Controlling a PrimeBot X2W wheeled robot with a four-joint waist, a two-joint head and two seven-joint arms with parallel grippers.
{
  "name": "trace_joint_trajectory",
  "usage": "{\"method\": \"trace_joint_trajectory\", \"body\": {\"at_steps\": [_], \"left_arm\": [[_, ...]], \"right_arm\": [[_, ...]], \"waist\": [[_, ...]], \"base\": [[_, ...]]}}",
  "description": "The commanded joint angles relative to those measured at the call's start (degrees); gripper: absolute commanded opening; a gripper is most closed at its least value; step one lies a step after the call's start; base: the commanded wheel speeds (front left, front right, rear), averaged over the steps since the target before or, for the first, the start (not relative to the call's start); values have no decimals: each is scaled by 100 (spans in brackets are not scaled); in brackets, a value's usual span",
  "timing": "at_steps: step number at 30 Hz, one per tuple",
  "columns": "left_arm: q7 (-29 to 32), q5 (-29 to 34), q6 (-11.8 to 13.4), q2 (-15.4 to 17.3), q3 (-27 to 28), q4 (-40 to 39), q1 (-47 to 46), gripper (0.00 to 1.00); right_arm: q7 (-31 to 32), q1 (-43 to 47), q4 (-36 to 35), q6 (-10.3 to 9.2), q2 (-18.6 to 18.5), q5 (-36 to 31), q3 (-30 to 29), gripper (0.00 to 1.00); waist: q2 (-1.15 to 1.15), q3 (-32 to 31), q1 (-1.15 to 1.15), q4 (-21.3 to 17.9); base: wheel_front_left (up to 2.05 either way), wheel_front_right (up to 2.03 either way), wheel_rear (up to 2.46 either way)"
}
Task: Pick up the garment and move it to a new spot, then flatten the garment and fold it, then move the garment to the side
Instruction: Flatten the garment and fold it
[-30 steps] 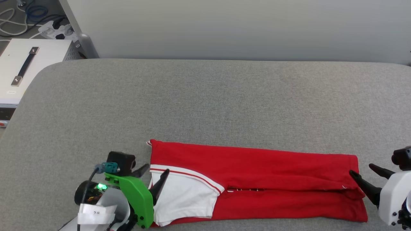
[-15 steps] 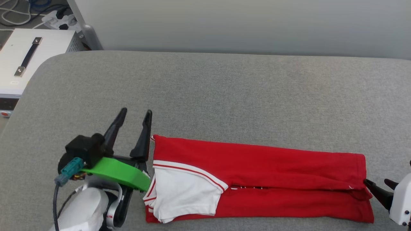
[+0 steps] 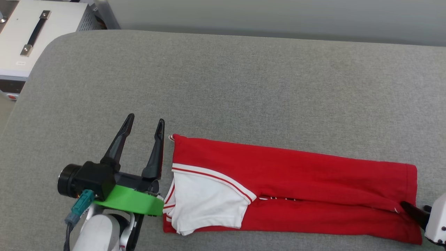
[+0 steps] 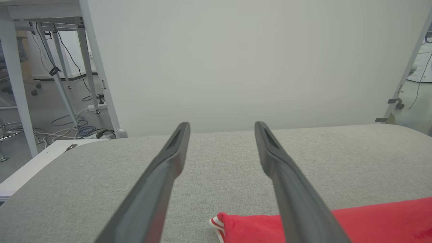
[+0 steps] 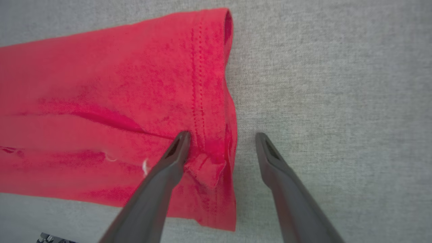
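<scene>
— Left tool (image 3: 146, 118), head view: fingers spread, nothing between them, just beside the sleeve end of the garment (image 3: 296, 174). Right tool (image 3: 414, 206) at the hem end, partly cut off at the lower right.
— And the garment?
— Flat along the near side of the grey surface (image 3: 244, 80), folded lengthwise into a long red strip, white sleeve (image 3: 205, 205) on top. White box (image 3: 31, 38) with a handle beyond the far left corner.
— Left wrist view?
— Left tool (image 4: 221, 125) wide apart over bare surface (image 4: 219, 162); red corner of garment (image 4: 371, 219) low right. Pale partition (image 4: 236, 60) behind, table legs (image 4: 57, 74) and floor cables (image 4: 77, 125) off left.
— Right wrist view?
— Right tool (image 5: 222, 134) spread, straddling the hem (image 5: 197, 67): one finger over garment (image 5: 101, 94), the other over bare surface (image 5: 337, 84). Contact impossible to tell.
— Step in hand?
— Probably mid-fold, lengthwise folds in. Next, likely a crosswise fold: pinch every layer at one end, lift low, carry over evenly. Thin fabric, apt to slip or bunch.
</scene>
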Motion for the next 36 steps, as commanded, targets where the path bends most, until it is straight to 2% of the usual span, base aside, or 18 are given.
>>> {"method": "trace_joint_trajectory", "body": {"at_steps": [1, 5, 10, 24, 25, 27, 28, 36], "left_arm": [[-32, 87, -64, -77, 62, 21, 86, 100], [-32, 233, -166, -248, 176, 59, 47, 100], [-32, 309, -202, -347, 270, 90, 6, 100], [-32, 240, -208, -257, 160, 153, -33, 100], [-32, 235, -208, -252, 153, 160, -32, 100], [-32, 225, -208, -243, 140, 172, -30, 100], [-32, 220, -208, -240, 138, 176, -29, 100], [-32, 194, -208, -213, 145, 232, 17, 100]], "right_arm": [[35, -99, 46, -4, 26, -88, -60, 100], [143, -101, 220, -4, 77, -215, -137, 100], [271, -86, 362, -4, 200, -143, 40, 100], [140, -235, 597, -4, 487, 70, 736, 100], [126, -243, 631, -4, 482, 86, 766, 63], [66, -258, 699, -4, 456, 106, 787, 7], [17, -266, 720, -4, 434, 108, 795, 0], [-647, -307, 931, -4, 154, 123, 730, 0]], "waist": [[0, 95, 0, 79], [0, 195, 0, 144], [0, 250, 0, 173], [0, 180, 0, 88], [0, 173, 0, 82], [0, 160, 0, 74], [0, 154, 0, 71], [0, 24, 0, 16]], "base": [[0, 0, 0], [0, 0, 0], [0, 0, 0], [0, 0, 0], [0, 0, 0], [0, 0, 0], [0, 0, 0], [0, 0, 0]]}}
